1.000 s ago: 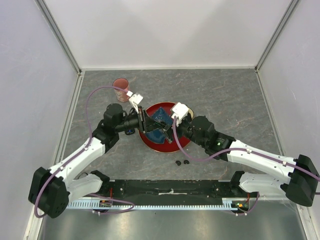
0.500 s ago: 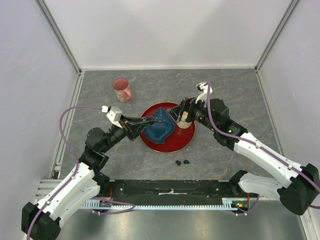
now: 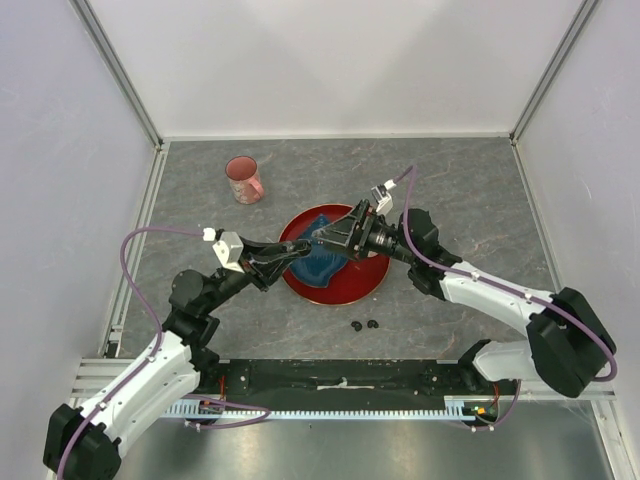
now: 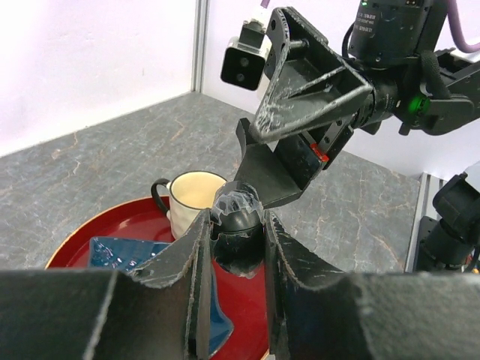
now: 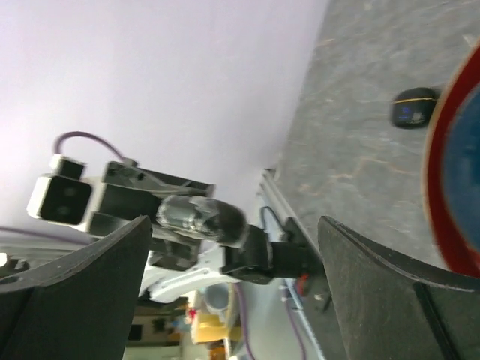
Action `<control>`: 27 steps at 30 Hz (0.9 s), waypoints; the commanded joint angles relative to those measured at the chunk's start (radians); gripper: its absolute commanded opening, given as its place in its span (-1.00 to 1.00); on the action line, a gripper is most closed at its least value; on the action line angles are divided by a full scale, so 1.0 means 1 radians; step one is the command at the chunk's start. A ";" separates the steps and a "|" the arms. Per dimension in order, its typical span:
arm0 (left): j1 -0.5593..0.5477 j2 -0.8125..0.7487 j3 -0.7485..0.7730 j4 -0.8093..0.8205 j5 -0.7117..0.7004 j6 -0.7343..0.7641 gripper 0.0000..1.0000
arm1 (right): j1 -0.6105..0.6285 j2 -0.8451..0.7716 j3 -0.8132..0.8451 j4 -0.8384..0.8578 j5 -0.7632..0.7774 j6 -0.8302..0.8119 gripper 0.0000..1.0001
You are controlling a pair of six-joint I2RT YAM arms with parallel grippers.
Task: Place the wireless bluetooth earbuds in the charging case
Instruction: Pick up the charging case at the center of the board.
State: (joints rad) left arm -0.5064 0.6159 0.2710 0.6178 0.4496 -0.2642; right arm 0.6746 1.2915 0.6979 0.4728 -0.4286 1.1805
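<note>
1. Handover, as I read it: my left gripper (image 3: pixel 292 254) is clamped tight on a dark, rounded thing that is not the charging case (image 4: pixel 238 225). My right gripper (image 3: pixel 330 240) is spread wide and holds nothing. It faces the held thing over the left side of the red plate (image 3: pixel 375 275).
2. Method: hold left steady, bring the right jaws around the thing's free sides and close squarely. Release left only once right is firm.
3. Held thing: long axis looks roughly upright, glossy end up. It is partly hidden, so this is a judgement.
4. Two earbuds (image 3: pixel 356 325) lie on the table near of the plate, well apart from the case. They are too small to tell their heading.
</note>
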 commanded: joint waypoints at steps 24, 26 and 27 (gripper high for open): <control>-0.004 0.002 -0.032 0.204 0.034 0.077 -0.95 | 0.040 0.236 0.005 0.598 -0.246 0.576 0.61; -0.004 0.007 -0.032 0.204 0.029 0.077 -0.95 | 0.052 0.264 0.008 0.654 -0.251 0.599 0.58; -0.004 0.010 -0.032 0.203 0.031 0.074 -0.95 | 0.063 0.278 0.009 0.670 -0.252 0.614 0.56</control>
State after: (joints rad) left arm -0.5064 0.6247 0.2382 0.7631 0.4744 -0.2237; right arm 0.7120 1.5307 0.6659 0.9676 -0.6586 1.7100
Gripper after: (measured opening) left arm 0.329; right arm 0.796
